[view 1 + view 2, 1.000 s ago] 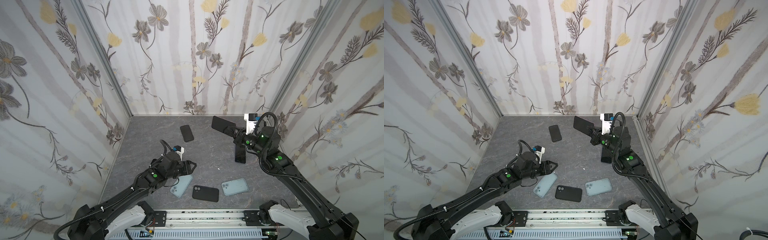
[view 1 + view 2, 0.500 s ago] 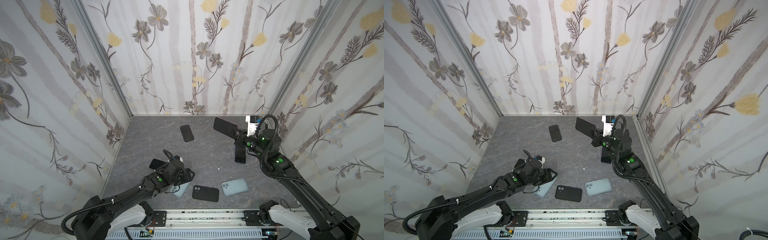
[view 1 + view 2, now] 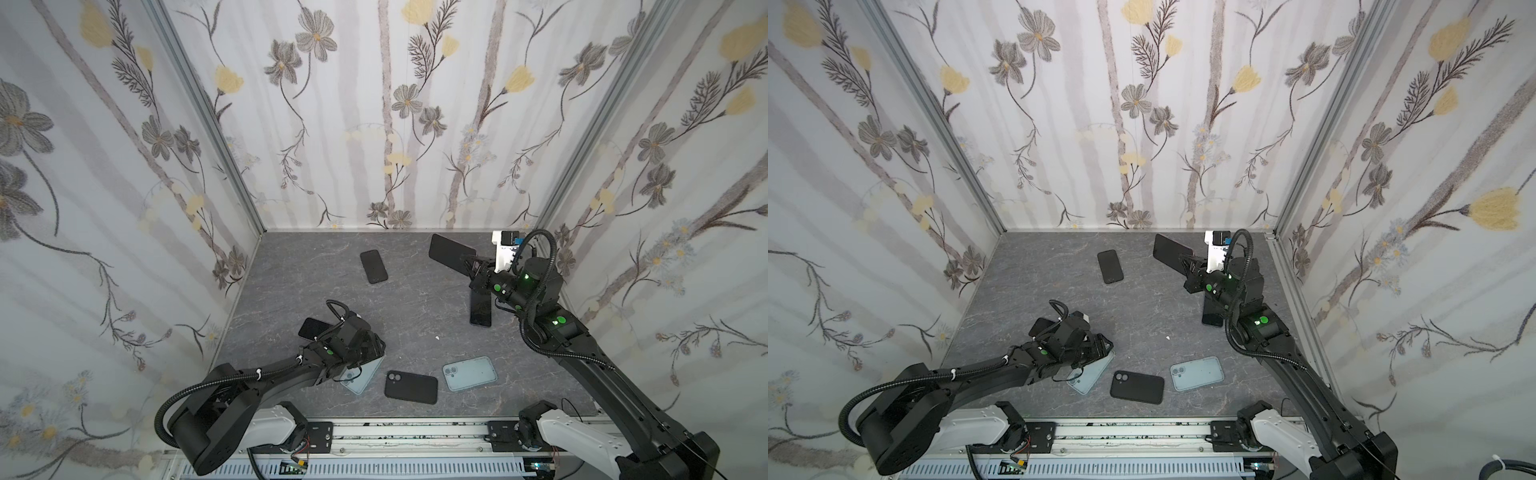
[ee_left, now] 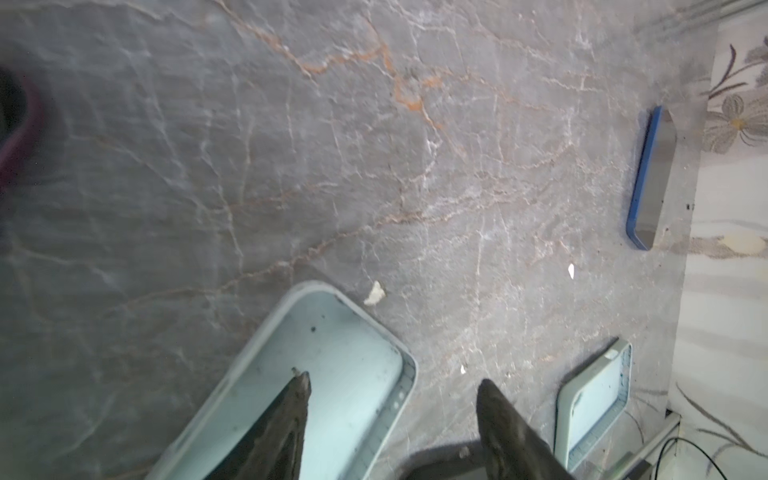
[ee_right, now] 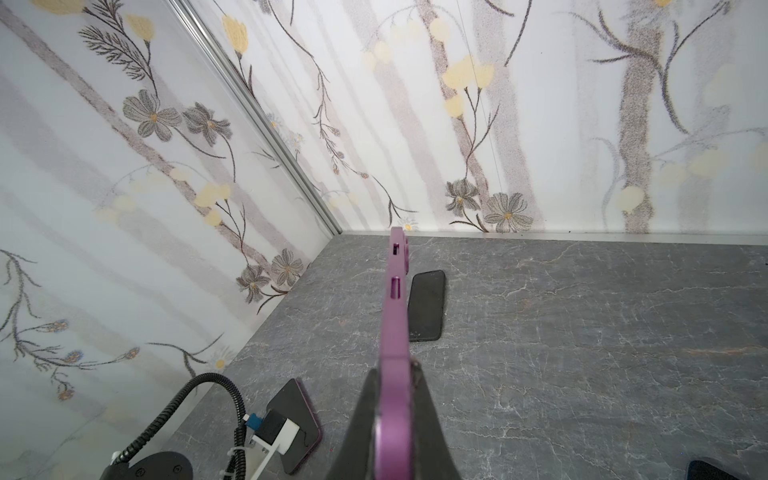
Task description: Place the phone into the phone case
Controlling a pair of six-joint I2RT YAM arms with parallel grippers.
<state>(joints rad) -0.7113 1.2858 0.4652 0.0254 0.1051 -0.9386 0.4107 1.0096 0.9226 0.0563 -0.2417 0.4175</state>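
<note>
While right gripper (image 5: 395,370) clamps phone (image 5: 394,307) aloft, left gripper (image 4: 395,380) stands wide over case (image 4: 345,353).
Only right wrist shows phone's purple edge; only left wrist shows one finger (image 4: 291,411) inside case.

Matt, veined stone-look tabletop (image 3: 415,299); smooth pale-blue plastic case (image 4: 345,353); glossy black phone (image 3: 373,266)

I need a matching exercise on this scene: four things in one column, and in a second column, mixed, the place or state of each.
1. purple phone
2. black case
3. black phone
4. left gripper

a. open over the left light blue case
b. flat near the back wall
c. raised, clamped in the right gripper
d. between the left light blue case and the right light blue case

Pairs: 1-c; 2-d; 3-b; 4-a
</note>
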